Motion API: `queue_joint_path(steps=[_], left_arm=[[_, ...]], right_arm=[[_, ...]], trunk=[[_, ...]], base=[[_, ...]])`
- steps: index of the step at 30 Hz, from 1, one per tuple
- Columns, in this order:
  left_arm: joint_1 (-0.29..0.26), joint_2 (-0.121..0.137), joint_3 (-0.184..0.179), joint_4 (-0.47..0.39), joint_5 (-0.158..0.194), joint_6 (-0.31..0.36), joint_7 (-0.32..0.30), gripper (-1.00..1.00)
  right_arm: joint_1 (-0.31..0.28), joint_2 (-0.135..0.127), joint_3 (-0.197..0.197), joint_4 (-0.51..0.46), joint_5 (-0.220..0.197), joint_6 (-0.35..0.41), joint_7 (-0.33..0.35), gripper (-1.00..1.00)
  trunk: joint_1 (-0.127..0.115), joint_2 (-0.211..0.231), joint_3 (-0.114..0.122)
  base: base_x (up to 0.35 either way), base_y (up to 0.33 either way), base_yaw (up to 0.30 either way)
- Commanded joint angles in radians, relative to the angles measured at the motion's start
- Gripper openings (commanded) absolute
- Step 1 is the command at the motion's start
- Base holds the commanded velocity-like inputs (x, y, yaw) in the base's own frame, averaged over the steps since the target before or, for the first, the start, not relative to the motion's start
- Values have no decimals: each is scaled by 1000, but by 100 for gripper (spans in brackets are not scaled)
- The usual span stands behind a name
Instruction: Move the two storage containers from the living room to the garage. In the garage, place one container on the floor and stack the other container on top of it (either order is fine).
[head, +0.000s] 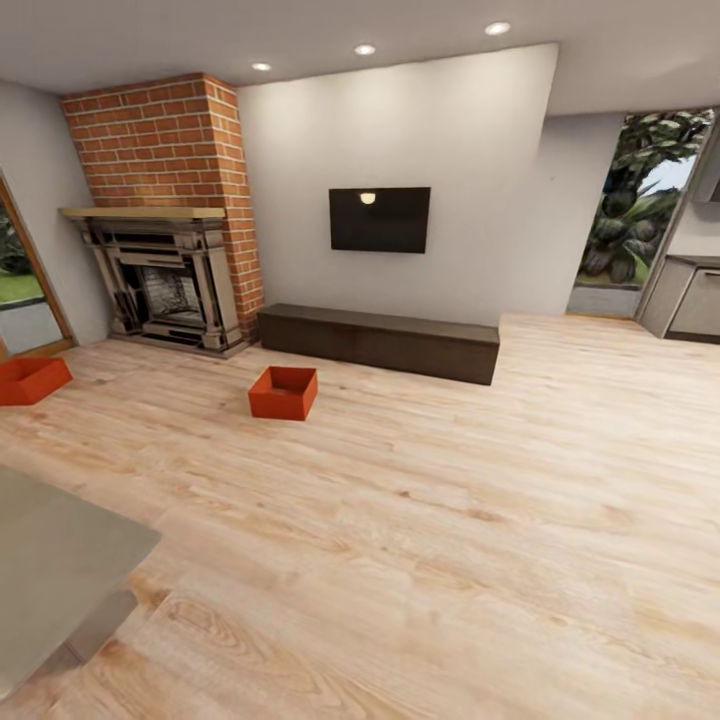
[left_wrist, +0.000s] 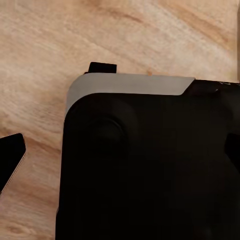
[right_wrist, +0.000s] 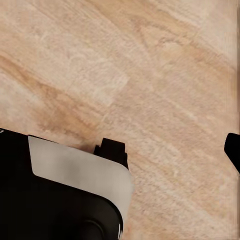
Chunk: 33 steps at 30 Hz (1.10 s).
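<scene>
Both storage containers are seen on the wood floor (head: 480, 520) ahead-left, one (head: 284, 392) before the dark TV bench, the other (head: 32, 379) left of it; jaw state cannot be told.

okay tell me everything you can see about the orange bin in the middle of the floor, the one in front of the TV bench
The storage container is an orange-red, open-top rectangular bin that looks like plastic and appears empty. It sits upright and slightly angled on the light wood plank floor, in front of the dark bench's left end, right of the fireplace. Only the floor touches it.
</scene>
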<state>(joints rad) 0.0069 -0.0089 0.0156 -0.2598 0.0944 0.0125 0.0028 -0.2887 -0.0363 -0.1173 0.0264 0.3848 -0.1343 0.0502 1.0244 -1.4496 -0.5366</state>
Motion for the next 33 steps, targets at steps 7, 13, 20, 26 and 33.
queue_joint_path(steps=[7,13,20,26,33], left_arm=[[1,0,1,-2,10,1,0,100],[1,0,1,-3,10,1,0,100],[1,0,1,-3,10,1,0,100],[1,0,1,-3,10,1,0,100],[1,0,1,-3,10,1,0,100]], right_arm=[[-1,-1,-8,3,6,-5,3,100],[-1,-1,-8,3,6,-5,3,100],[-1,-1,-8,3,6,-5,3,100],[-1,-1,-8,3,6,-5,3,100],[-1,0,-8,3,6,-5,3,100]], trunk=[[1,0,-1],[1,0,-1],[1,0,-1],[1,0,-1],[1,0,-1]], base=[[338,0,0],[338,0,0],[338,0,0],[338,0,0],[338,0,0]])
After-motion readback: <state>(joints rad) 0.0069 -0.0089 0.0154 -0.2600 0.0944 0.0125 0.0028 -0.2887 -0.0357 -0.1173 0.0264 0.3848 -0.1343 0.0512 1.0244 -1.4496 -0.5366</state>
